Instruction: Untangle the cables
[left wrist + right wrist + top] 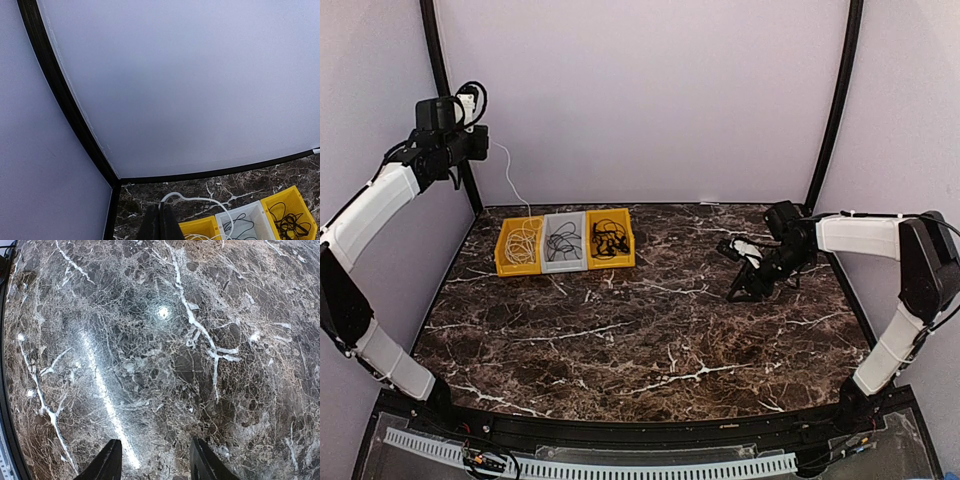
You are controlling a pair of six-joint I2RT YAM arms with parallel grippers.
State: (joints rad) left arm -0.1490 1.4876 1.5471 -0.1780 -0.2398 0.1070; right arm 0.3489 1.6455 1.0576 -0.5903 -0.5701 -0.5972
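- Pretty sure this is the tail end of the job. Three bins sit in a row by the far edge of the table [640, 330], toward its far left corner. Each holds one cord, and nothing crosses between them as far as I can see.
- The white cable [197, 198] is mostly coiled in the left yellow bin [517, 268]. One end runs up out of it to the left gripper [160, 222], which is pinched tight on that end, high above the far left corner.
- A black cable [563, 240] lies in the grey bin [563, 266], and another in the right yellow bin [611, 261].
- The right gripper [155, 442] has its jaws apart with nothing in them. It hangs low over bare marble near the right edge, well apart from the bins.
- Next move is a guess: the left arm either lowers that end and lets go, or draws more out. I honestly can't tell which. If it's lowering, it should come down right over its own bin so the slack doesn't flop into the grey one next door.
- Room-wise there's loads of bare marble in the middle and along the near edge. The tight spot is on the left, where the arm sits close to the side wall and the black corner post [432, 50].
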